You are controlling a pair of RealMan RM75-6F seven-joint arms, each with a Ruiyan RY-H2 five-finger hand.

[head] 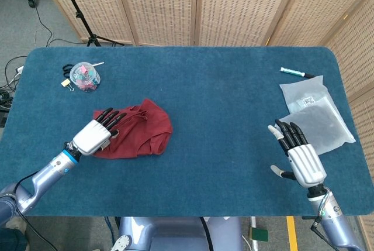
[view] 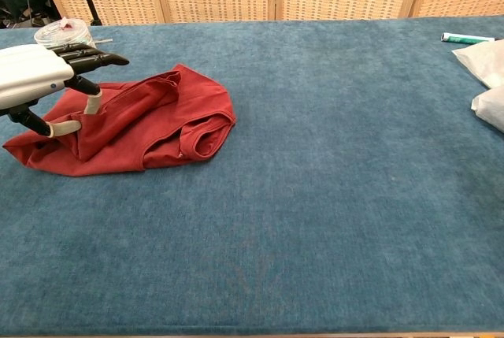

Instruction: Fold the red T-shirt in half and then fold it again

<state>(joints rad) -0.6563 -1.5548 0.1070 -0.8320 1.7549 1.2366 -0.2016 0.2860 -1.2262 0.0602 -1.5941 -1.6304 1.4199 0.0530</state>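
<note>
Progress: the red T-shirt [view: 134, 129] lies bunched and loosely doubled over, not in a neat fold; I judge you have both folds still to make properly.
Shirt place: near the left edge of the table [head: 222, 105], about midway between the front edge and the back.
Left hand [head: 96, 134]: it is at the shirt's left part, fingers stretched and apart, thumb curved down toward the cloth; it has a fold of the shirt between thumb and fingertip.
Right hand [head: 298, 154]: well apart near the right front corner, fingers spread, empty.
Cloth: thin, soft knit, matte, with rolled hems and deep wrinkles.
Table surface: blue, short-piled like carpet; you may find the cloth drags on it.
</note>
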